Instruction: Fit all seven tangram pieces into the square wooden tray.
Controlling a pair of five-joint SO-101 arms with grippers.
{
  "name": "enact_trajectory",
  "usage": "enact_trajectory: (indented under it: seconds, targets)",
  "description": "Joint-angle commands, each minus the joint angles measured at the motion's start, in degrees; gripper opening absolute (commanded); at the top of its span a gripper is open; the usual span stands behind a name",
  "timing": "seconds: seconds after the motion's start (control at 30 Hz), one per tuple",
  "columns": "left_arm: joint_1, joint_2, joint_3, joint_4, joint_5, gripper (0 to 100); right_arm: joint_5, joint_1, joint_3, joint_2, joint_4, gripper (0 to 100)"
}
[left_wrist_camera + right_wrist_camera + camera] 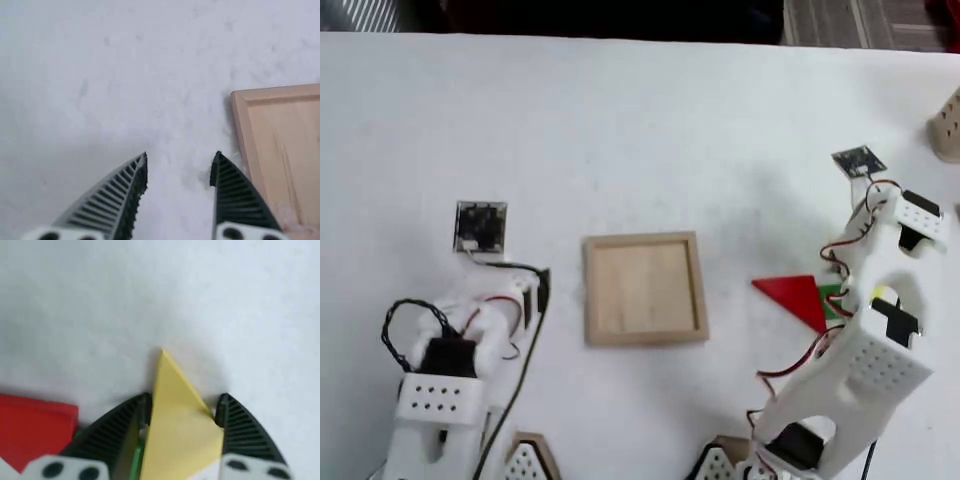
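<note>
Right hand [182,407] part open around a yellow triangle [172,382]; left hand [181,167] open by the square wooden tray [645,241].

The right hand's fingers stand open on either side of the yellow triangle, whose tip pokes out past them. A green piece [135,457] shows at its edge, and a red triangle [35,425] lies just beside, on the table [620,120] to the right of the tray in the high view. The left hand hangs over the table with its fingers spread, next to the tray's left rim.
</note>
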Motion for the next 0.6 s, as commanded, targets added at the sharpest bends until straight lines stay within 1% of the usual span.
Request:
enact_trajectory:
  seconds: [0.0,0.07,0.17,0.3,0.47,0.57]
  targets:
    - [-0.3,0.1,-0.4,-1.6,-0.4,21,0.9,1.5,-2.2,1.2,-1.0,31.6]
    - [-0.3,0.1,-0.4,-1.6,-0.4,21,0.7,1.5,-3.1,0.0,0.7,34.3]
    - [-0.3,0.1,-0.4,-1.6,-0.4,21,0.1,2.2,-3.6,-2.7,6.2,34.4]
    - [-0.3,0.1,-0.4,-1.6,-0.4,21,-3.8,3.2,-3.2,-6.2,11.3,34.4]
    - [-0.3,0.1,-0.4,-1.6,-0.4,21,-4.4,5.7,0.7,-8.7,11.7,34.4]
    - [-0.3,0.1,-0.4,-1.6,-0.4,21,-4.6,5.8,3.8,-9.2,7.8,34.4]
